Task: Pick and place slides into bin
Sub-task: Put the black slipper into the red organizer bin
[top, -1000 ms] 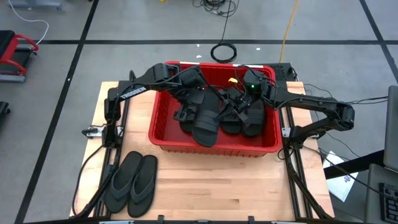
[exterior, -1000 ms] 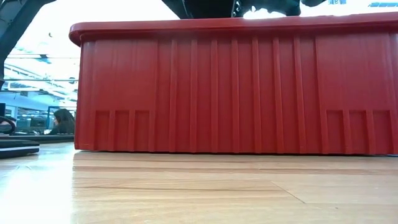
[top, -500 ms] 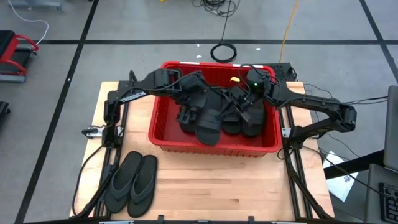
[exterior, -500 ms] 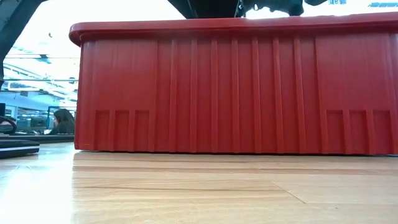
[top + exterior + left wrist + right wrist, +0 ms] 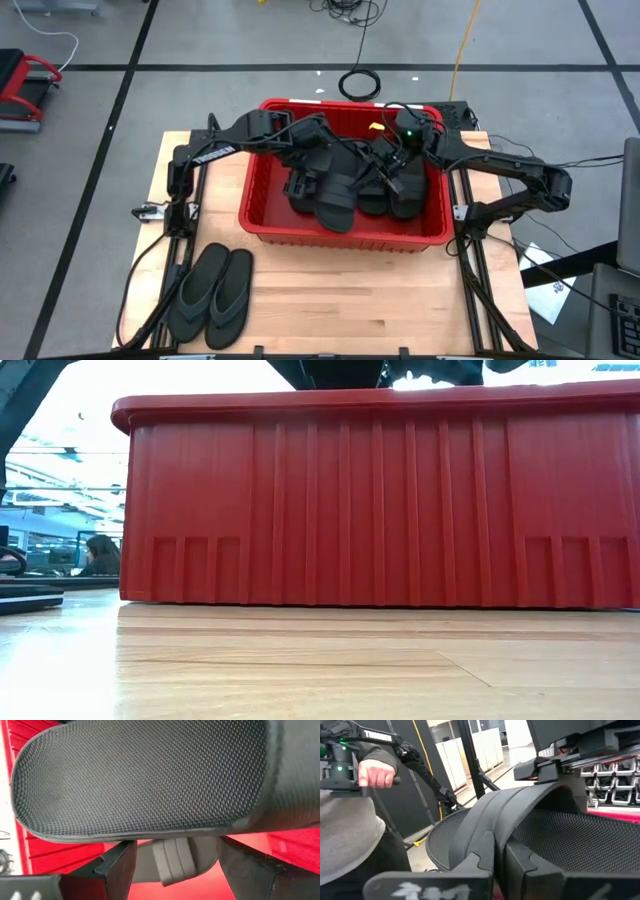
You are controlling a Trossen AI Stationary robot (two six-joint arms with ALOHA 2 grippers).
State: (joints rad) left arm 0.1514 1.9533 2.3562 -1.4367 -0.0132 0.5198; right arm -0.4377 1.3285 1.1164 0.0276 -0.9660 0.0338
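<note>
The red bin [image 5: 340, 238] stands mid-table and fills the low view [image 5: 380, 500]. Several black slides [image 5: 335, 200] lie heaped in it. My right gripper [image 5: 501, 855] reaches in over the bin's right side [image 5: 388, 158], shut on the strap of one slide [image 5: 555, 840]. My left gripper [image 5: 175, 865] comes from the left [image 5: 322, 160], open and slanting down. Its fingertips stand just under the side edge of a mesh-textured slide [image 5: 145, 775], with a grey ribbed strap [image 5: 172, 862] beyond them. Whether they touch it, I cannot tell. Two flip-flops [image 5: 212, 290] lie flat on the table's near left. My right gripper pinches the ribbed strap's edge [image 5: 487, 837] between its two shut fingers, coming in about level from the table's right. The strap arches up in front of the fingers over the mesh footbed. What the slide's lower part rests on is hidden.
A person's hand [image 5: 375, 772] and grey sleeve show beyond the table in the right wrist view, and a person [image 5: 100, 555] sits far off in the low view. Bare wooden tabletop [image 5: 360, 300] lies in front of the bin.
</note>
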